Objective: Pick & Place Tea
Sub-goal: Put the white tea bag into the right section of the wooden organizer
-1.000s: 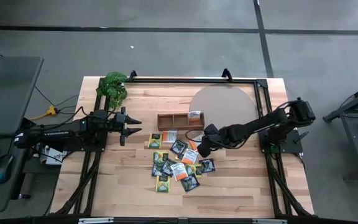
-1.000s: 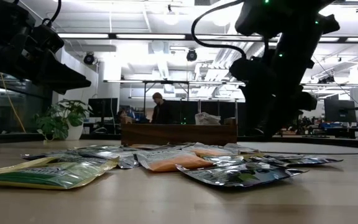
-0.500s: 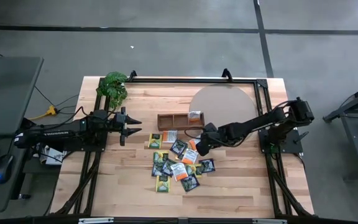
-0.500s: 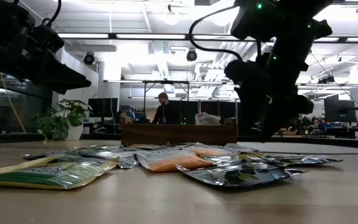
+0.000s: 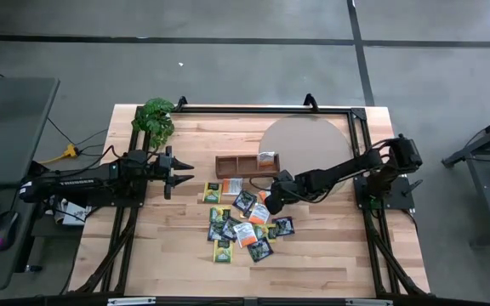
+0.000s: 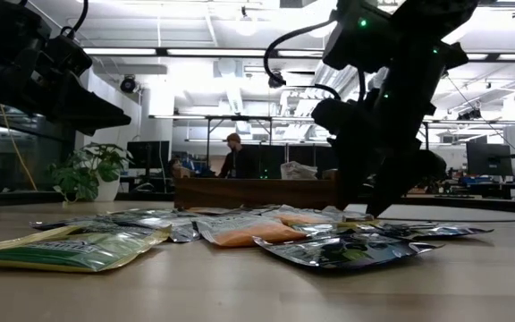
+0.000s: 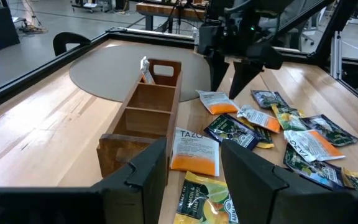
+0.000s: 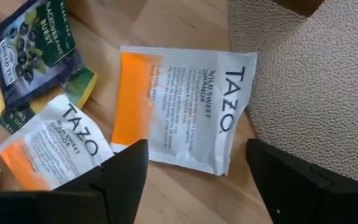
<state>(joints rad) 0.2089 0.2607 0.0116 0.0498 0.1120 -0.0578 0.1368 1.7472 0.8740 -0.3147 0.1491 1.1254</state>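
A: Two pincers show. What could go wrong?

B: The right pincer (image 5: pixel 272 197), spread wide, hangs right over an orange-white sachet (image 8: pixel 178 107) lying partly on the round mat (image 8: pixel 316 93). A flat sachet is hard to pinch; fingers may slide off or catch its overlapping neighbour (image 8: pixel 51 143).

A: And the tea itself?

B: Flat paper squares, dark, yellow-green, orange-white, heaped (image 5: pixel 243 223) mid-table beside the tray (image 5: pixel 230 165). One stands in the tray's end compartment. The left pincer (image 5: pixel 179 172) waits open, well apart.

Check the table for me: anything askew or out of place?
The tea sachets lie in a loose, overlapping heap beside the wooden tray, which holds just one sachet in its end compartment. The right claw, open, hovers above an orange-white sachet.
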